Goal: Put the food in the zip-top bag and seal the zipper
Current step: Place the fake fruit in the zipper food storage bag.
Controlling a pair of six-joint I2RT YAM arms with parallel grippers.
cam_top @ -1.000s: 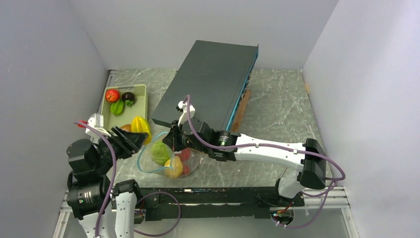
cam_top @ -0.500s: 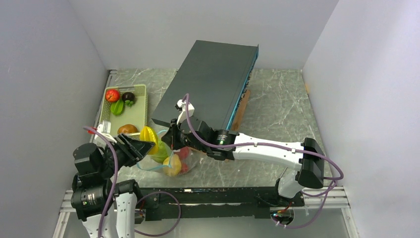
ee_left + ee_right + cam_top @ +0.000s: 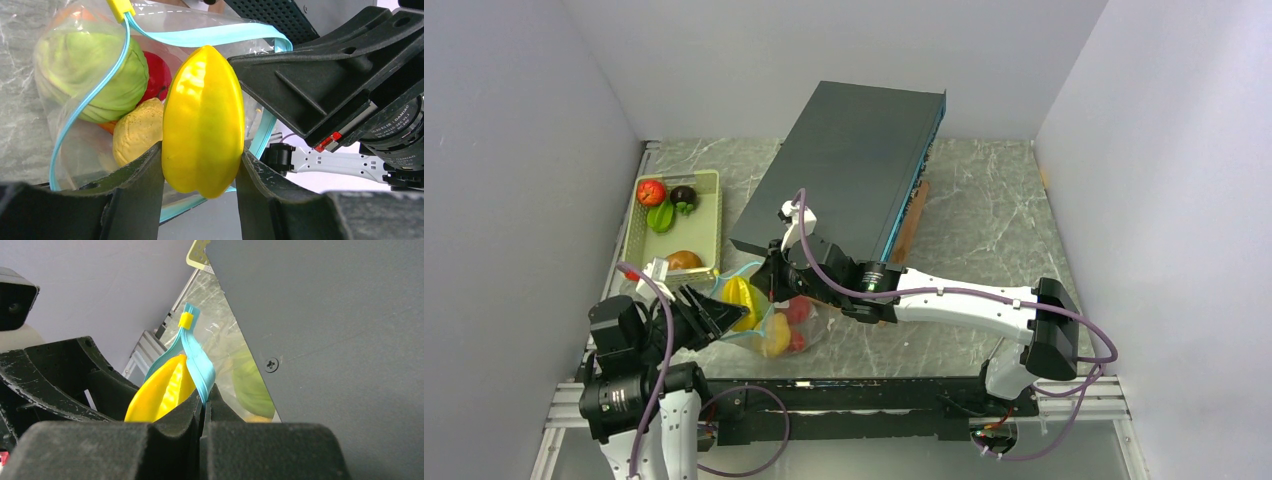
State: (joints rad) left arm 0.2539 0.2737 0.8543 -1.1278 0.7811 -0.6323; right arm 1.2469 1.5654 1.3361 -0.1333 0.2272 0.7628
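The ribbed fruit [image 3: 202, 122] is bright yellow. The zip-top bag [image 3: 70, 155] is clear, its zipper [image 3: 200, 35] teal-blue with a yellow slider [image 3: 120, 7]. Inside, the ball [image 3: 75, 65] is pale green and the round piece [image 3: 159, 75] red. The counter [image 3: 984, 210] is grey, white-veined marble.

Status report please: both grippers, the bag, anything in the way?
Left gripper shut on yellow fruit, at zip-top bag mouth. Right gripper shut on zipper, mouth held open. Dark slab close beside it.
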